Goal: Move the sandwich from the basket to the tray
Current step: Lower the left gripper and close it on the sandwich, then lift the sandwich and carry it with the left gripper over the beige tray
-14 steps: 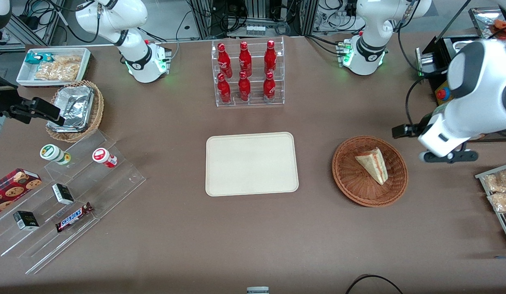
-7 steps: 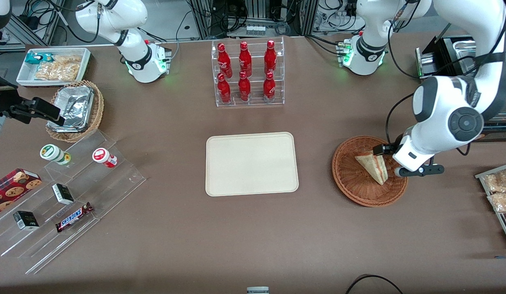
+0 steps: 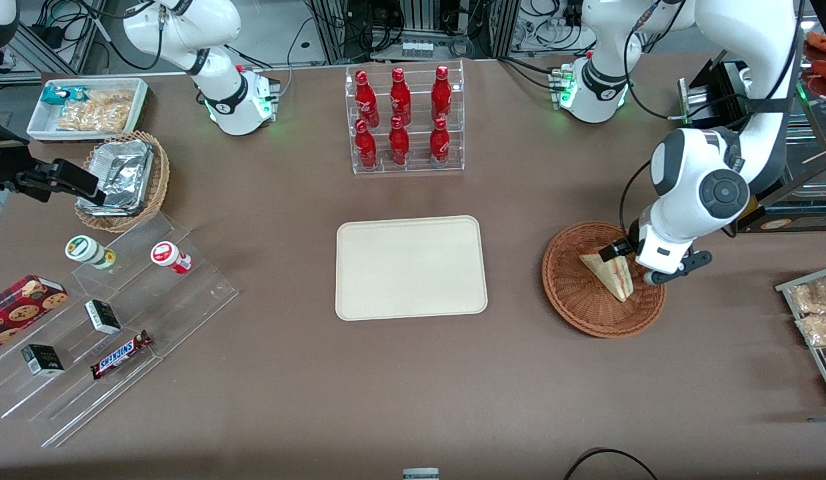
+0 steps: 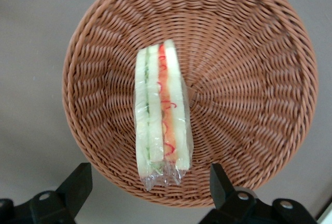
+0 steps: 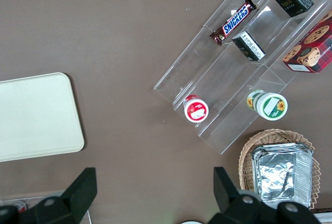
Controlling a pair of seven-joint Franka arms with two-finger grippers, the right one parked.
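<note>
The left arm's black two-finger gripper [image 4: 148, 193], fingers spread wide, hovers directly above the clear-wrapped triangular sandwich [image 4: 161, 115] lying in the round reddish-brown wicker basket [image 4: 249, 79], so the approach looks done and the next move is descending to straddle it.
</note>
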